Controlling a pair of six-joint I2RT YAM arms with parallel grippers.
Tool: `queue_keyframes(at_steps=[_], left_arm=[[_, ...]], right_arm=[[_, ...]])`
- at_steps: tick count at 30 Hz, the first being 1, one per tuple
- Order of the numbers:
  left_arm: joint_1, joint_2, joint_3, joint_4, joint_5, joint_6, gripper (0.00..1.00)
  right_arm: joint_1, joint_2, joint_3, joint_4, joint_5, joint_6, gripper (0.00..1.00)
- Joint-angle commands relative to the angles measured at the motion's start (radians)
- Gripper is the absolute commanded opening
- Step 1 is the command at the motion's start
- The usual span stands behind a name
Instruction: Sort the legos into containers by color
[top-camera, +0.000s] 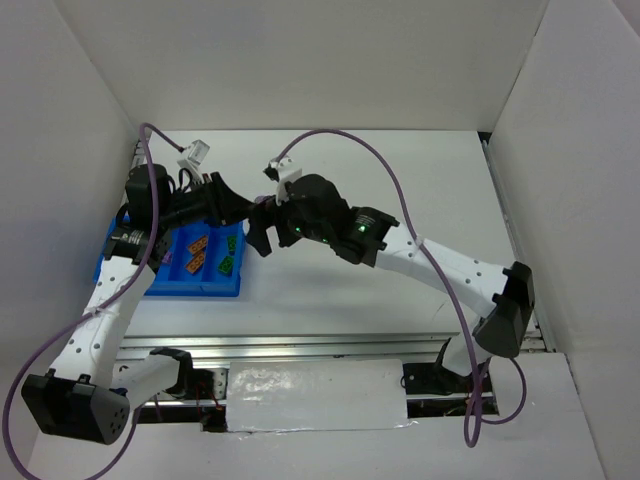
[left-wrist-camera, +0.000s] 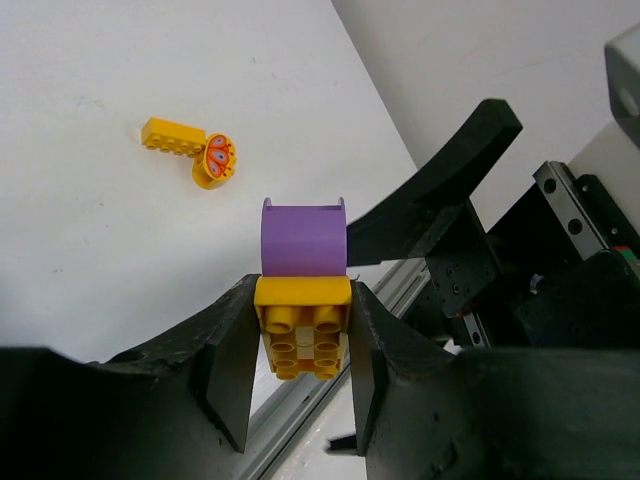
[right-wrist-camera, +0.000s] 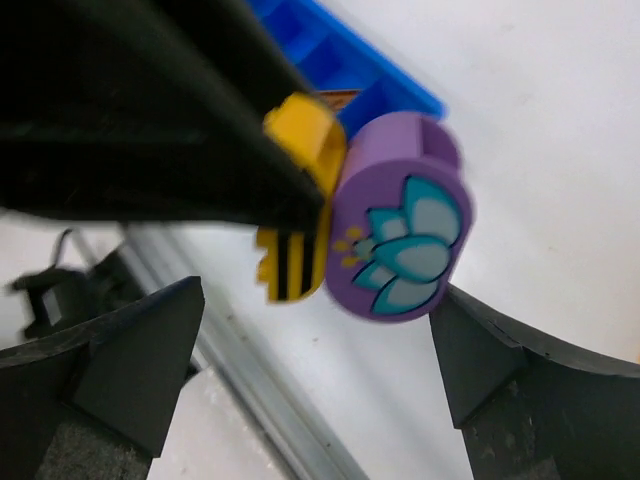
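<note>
Between the left gripper (top-camera: 238, 212) and right gripper (top-camera: 262, 235), with the blue tray (top-camera: 200, 292) just to their left from above, a joined lego (left-wrist-camera: 302, 292) hangs aloft.
Left wrist view: the left gripper is clamped on the yellow brick (left-wrist-camera: 300, 335), with the purple block (left-wrist-camera: 303, 237) jutting out ahead. Right wrist view: the right gripper's jaws stand wide apart flanking the purple block, gripping nothing. If they close off-centre, the block may twist free and drop to the desk (left-wrist-camera: 100, 250), or the brick may slip.

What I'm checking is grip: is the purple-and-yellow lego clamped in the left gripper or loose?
Clamped: the left gripper has its fingers pressed on both sides of the lego's yellow base.
</note>
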Motion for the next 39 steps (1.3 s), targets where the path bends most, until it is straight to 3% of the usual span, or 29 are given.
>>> queue_keyframes(at_steps=[1, 8, 14, 19, 26, 30, 35, 37, 38, 39], left_arm=[[-0.003, -0.002, 0.045, 0.015, 0.049, 0.035, 0.00], [0.002, -0.049, 0.021, 0.094, 0.208, 0.071, 0.00], [0.002, -0.128, -0.030, 0.240, 0.366, 0.051, 0.00], [0.002, -0.175, -0.088, 0.418, 0.484, -0.072, 0.00], [-0.003, -0.191, -0.124, 0.550, 0.546, -0.155, 0.00], [-0.004, -0.186, -0.118, 0.550, 0.549, -0.149, 0.00], [-0.006, -0.183, -0.089, 0.445, 0.504, -0.071, 0.00], [-0.006, -0.172, -0.085, 0.454, 0.500, -0.078, 0.00], [-0.006, -0.168, -0.090, 0.487, 0.504, -0.102, 0.00], [-0.006, -0.163, -0.090, 0.504, 0.507, -0.115, 0.00]], right_arm=[[-0.066, -0.146, -0.113, 0.128, -0.225, 0.000, 1.00], [-0.246, -0.325, -0.246, 0.167, -0.660, -0.027, 1.00], [-0.256, -0.374, -0.252, 0.211, -0.757, 0.012, 1.00], [-0.256, -0.334, -0.235, 0.296, -0.803, 0.058, 1.00], [-0.258, -0.291, -0.224, 0.380, -0.861, 0.108, 0.95], [-0.256, -0.248, -0.218, 0.461, -0.947, 0.172, 0.79], [-0.256, -0.228, -0.252, 0.579, -1.055, 0.255, 0.73], [-0.256, -0.227, -0.267, 0.590, -1.056, 0.269, 0.65], [-0.255, -0.224, -0.272, 0.609, -1.055, 0.273, 0.57], [-0.253, -0.223, -0.277, 0.612, -1.056, 0.282, 0.41]])
